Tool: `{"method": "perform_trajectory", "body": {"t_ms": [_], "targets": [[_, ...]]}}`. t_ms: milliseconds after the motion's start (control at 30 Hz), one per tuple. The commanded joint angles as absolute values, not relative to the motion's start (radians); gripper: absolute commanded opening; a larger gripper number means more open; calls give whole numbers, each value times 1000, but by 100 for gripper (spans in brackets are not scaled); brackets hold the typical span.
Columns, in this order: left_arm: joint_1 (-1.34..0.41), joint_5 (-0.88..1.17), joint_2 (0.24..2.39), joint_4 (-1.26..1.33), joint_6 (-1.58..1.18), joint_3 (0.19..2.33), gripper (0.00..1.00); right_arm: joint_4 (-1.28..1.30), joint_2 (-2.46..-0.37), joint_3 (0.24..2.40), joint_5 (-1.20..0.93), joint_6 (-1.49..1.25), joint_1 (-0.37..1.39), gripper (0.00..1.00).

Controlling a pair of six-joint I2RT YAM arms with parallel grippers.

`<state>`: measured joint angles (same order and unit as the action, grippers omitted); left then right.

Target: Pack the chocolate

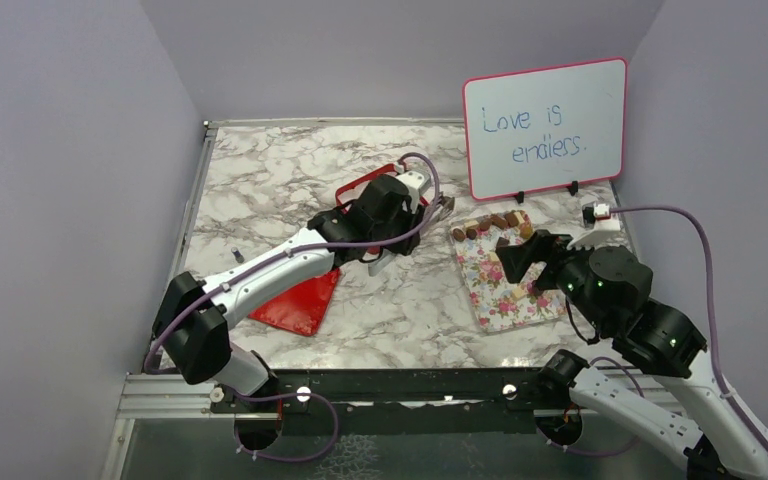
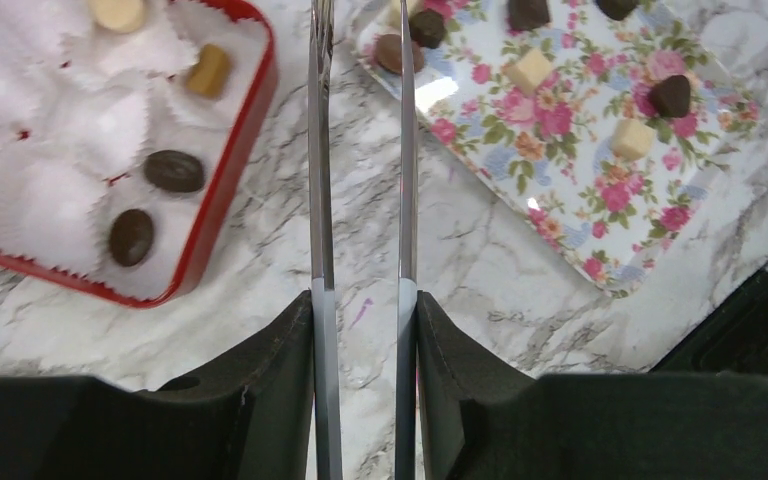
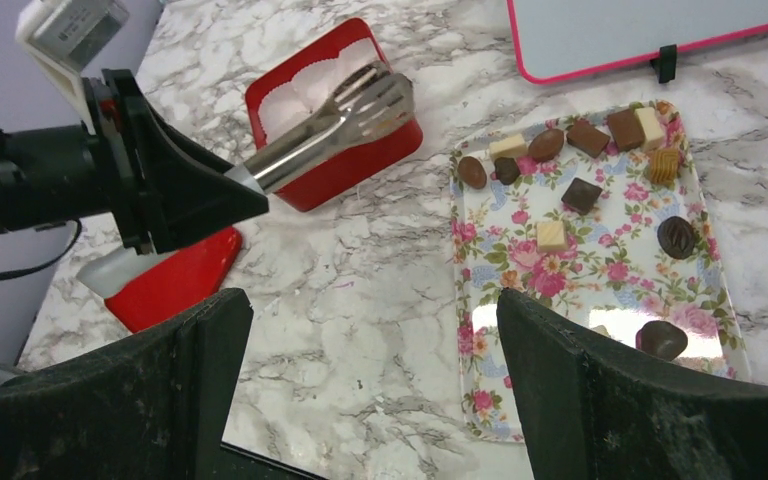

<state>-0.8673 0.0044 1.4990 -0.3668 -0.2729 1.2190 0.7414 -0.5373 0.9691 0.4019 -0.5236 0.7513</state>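
Chocolate pieces point(image 3: 581, 193), tiny, brown and cream, seem light and fragile: pinch the sides softly. Left gripper point(image 2: 364, 330) clamps silver metal tongs point(image 3: 330, 125); right gripper point(image 3: 365, 300) stands apart.

Whiteboard point(image 1: 545, 125): white with a pink frame, standing upright at the far right of the table point(image 1: 290, 170).
Writing: blue marker, by hand, in two lines.
First line: "Love is".
Second line: "endless.", with the last letters loosely formed so it looks almost like "endlers."
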Motion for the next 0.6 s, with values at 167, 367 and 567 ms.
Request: {"method": "perform_trajectory", "body": {"t_ms": [167, 367, 567], "targets": [[-728, -55, 1393, -511, -263, 1194, 29, 680, -571, 965, 358, -526, 748, 98], [-650, -67, 1408, -559, -251, 1189, 30, 677, -586, 973, 345, -531, 747, 98], [-605, -122, 1456, -566, -254, 1217, 30, 662, -584, 964, 332, -535, 747, 98]]}}
